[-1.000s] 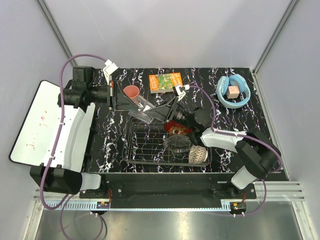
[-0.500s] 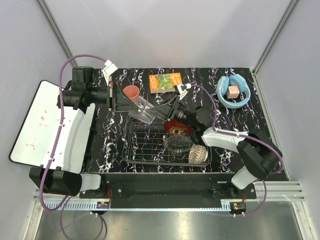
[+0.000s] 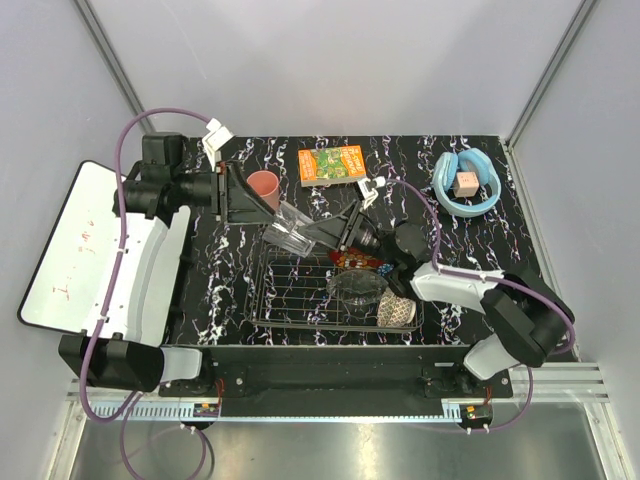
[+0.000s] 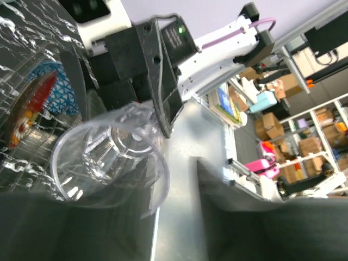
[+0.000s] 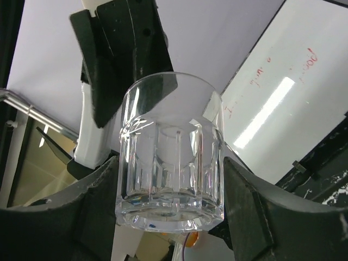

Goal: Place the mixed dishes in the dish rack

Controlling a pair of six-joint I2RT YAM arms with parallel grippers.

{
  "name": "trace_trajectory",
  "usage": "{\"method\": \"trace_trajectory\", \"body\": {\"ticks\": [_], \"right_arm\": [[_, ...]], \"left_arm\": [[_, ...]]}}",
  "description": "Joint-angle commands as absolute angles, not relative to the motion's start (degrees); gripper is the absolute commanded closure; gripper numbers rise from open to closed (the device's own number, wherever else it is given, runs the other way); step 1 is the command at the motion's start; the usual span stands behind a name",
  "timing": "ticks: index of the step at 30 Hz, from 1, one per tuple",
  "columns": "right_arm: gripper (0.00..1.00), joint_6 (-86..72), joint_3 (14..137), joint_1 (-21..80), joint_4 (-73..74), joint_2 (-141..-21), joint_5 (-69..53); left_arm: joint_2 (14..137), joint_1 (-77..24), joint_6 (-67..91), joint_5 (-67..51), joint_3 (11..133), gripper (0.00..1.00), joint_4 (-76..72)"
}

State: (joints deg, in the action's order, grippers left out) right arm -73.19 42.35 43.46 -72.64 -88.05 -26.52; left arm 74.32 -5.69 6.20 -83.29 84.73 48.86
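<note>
The clear glass tumbler [image 3: 290,228] hangs on its side just above the back edge of the dish rack [image 3: 290,290]. My right gripper [image 3: 312,232] is shut on its base, a finger pressing each side of the tumbler [image 5: 171,152]. My left gripper [image 3: 268,210] stands open at the rim end; in the left wrist view the tumbler [image 4: 109,163] lies off to the left of its gap. The salmon-pink cup [image 3: 263,184] stands on the table behind. In the rack sit the red bowl [image 3: 355,258], the glass bowl [image 3: 355,285] and the beige patterned bowl [image 3: 397,310].
An orange-green box [image 3: 330,163] lies at the back middle of the black marbled table. Light-blue headphones [image 3: 465,183] lie at the back right. A white board [image 3: 75,240] leans off the table's left side. The rack's left half holds bare wires.
My left gripper has gone from shut to open at the tumbler's rim. The right jaws have narrowed onto the tumbler's base, and the right arm has shifted slightly right.
</note>
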Motion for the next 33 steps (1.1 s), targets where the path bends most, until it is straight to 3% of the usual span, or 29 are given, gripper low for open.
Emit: {"method": "trace_trajectory", "body": {"ticks": [1,4,6,9,10,13,16,24,33], "right_arm": [[0.88,-70.93,38.85,42.37,-69.54,-81.93,-25.32],[0.90,-70.23,39.20,40.00,-61.75,-78.59,-27.93],[0.95,-68.48,41.64,38.76,-55.23,-76.91,-29.87],[1.00,-49.84,53.89,39.19,-25.05,-74.01,-31.03],[1.00,-45.22,58.05,39.46,-8.08,-74.96,-28.59],[1.00,-29.56,74.75,42.00,19.56,-81.00,-18.78],[1.00,-21.28,89.26,44.73,37.54,-89.34,-8.73],[1.00,-13.45,108.18,53.78,56.94,-105.37,8.77],[1.00,-11.34,111.71,57.13,60.55,-113.19,11.95]], "left_arm": [[72.77,-3.35,5.80,-88.86,83.94,0.26,45.70],[72.16,-0.46,4.75,-87.55,82.45,0.01,45.88],[71.54,0.00,3.35,-84.66,82.27,0.01,45.70],[70.93,3.78,0.97,-75.79,81.91,0.01,45.79],[70.93,4.04,-1.12,-69.24,82.26,0.01,46.23],[69.79,4.04,-4.21,-58.06,81.57,0.01,46.84],[68.91,4.04,-6.50,-52.57,80.78,0.01,48.16],[65.74,4.22,-8.97,-46.07,79.28,0.01,51.85],[64.51,8.51,-6.68,-43.15,79.89,0.01,52.91]]}}
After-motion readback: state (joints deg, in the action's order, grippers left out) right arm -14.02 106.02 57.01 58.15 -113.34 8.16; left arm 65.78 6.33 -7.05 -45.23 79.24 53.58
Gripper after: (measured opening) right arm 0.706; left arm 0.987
